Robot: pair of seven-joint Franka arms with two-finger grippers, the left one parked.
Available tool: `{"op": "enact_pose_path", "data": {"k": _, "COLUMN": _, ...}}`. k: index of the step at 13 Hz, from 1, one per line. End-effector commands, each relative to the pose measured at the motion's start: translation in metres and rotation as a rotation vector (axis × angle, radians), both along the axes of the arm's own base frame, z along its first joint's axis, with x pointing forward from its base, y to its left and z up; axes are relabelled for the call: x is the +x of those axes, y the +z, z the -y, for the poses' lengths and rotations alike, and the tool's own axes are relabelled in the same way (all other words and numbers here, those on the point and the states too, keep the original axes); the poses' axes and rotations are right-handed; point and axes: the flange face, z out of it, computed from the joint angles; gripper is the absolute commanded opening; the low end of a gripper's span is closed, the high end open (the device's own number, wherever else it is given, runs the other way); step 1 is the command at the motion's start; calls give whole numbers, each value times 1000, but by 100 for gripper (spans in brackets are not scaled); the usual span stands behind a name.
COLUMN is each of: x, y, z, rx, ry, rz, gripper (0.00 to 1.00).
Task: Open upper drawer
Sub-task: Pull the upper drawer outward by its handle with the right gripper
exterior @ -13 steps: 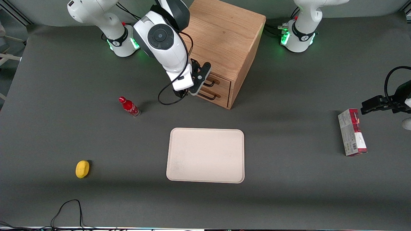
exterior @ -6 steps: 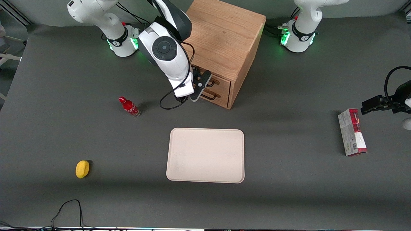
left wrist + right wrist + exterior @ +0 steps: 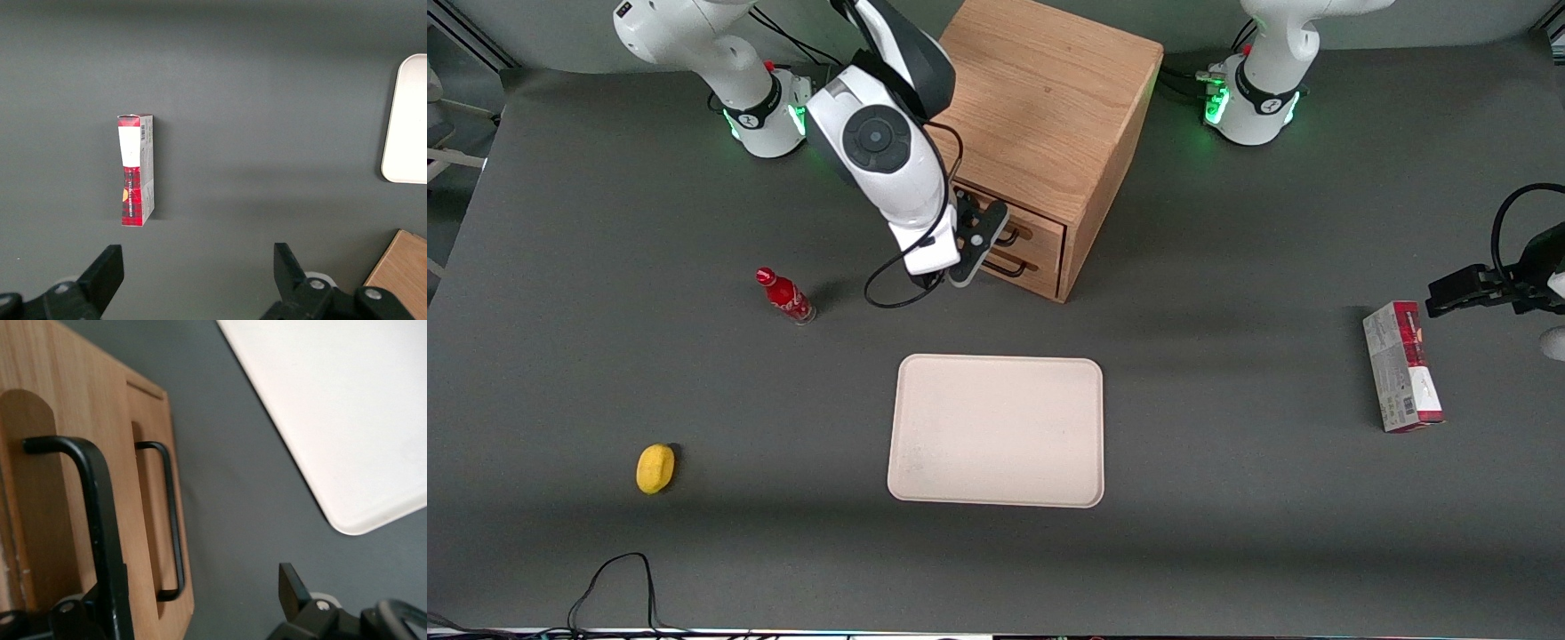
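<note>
The boxy light oak cabinet (image 3: 1049, 116) is taken as landmark. Its upper drawer (image 3: 1040, 228), fitted with a thin dark wire handle (image 3: 100, 527), is seen flush with the cabinet front, above the lower drawer (image 3: 1027, 265) with a like handle (image 3: 170, 520). The black two-finger gripper (image 3: 985, 229) is held just in front of the upper drawer, its fingers (image 3: 290, 587) spread with the upper handle between them. Nearer the front camera than the cabinet, a pale rectangular tray (image 3: 996, 431) is laid. Toward the working arm's end, a small red bottle (image 3: 784, 296) and a yellow rounded object (image 3: 655, 468) are found; toward the parked arm's end, a red-and-grey carton (image 3: 136, 170) with a barcode is laid flat, its wording unreadable.
</note>
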Motion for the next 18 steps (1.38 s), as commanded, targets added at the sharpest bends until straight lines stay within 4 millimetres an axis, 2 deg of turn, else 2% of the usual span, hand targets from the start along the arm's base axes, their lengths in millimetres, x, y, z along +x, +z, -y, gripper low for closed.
{"op": "enact_pose_path", "data": {"k": 1, "x": 29, "y": 4, "z": 12, "rx": 26, "ry": 1, "rz": 18, "gripper": 100}}
{"op": "enact_pose_path", "data": {"k": 3, "x": 45, "y": 7, "z": 26, "rx": 31, "ry": -23, "rz": 26, "gripper": 100}}
{"op": "enact_pose_path", "data": {"k": 4, "x": 51, "y": 9, "z": 26, "rx": 36, "ry": -10, "rz": 32, "gripper": 100}}
{"op": "enact_pose_path", "data": {"k": 6, "x": 76, "y": 10, "z": 44, "rx": 43, "ry": -27, "rz": 45, "gripper": 100}}
{"op": "enact_pose_path", "data": {"k": 9, "x": 87, "y": 6, "z": 48, "rx": 44, "ry": -28, "rz": 50, "gripper": 100}}
{"op": "enact_pose_path", "data": {"k": 18, "x": 147, "y": 7, "z": 92, "rx": 21, "ry": -107, "rz": 85, "gripper": 100}}
